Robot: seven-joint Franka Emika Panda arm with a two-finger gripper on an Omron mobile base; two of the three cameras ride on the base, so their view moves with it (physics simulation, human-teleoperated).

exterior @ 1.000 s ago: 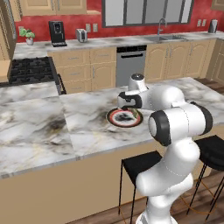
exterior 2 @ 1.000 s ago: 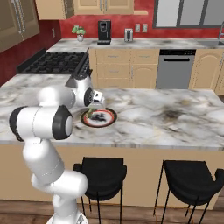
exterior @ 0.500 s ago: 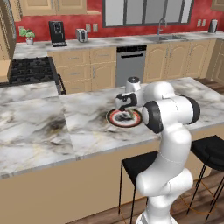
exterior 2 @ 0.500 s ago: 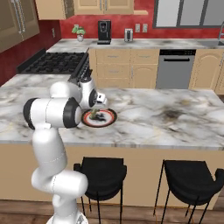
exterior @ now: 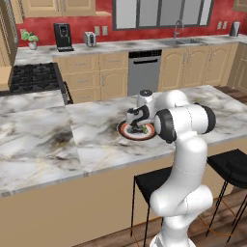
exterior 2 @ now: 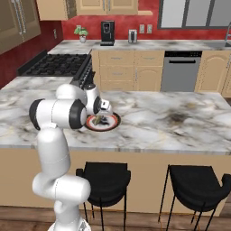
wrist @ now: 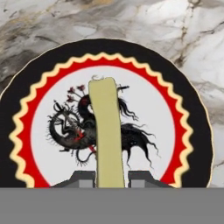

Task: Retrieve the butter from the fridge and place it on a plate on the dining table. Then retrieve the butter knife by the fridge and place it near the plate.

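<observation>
Currently the butter (wrist: pixel 106 131) is clamped between the closed jaws of the gripper (wrist: pixel 108 177) and is held over the pale centre of the plate (wrist: pixel 192 131) — at mid-frame in the hand view. The placing step is judged to be in hand; release onto the plate is required next, then retrieval of the knife.

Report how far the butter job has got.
Done: the butter is out of the fridge and has reached the dining table. In hand: the gripper holds it between shut jaws directly over the plate, not yet released. Left: let go, then the butter knife has to be brought near the plate.
</observation>
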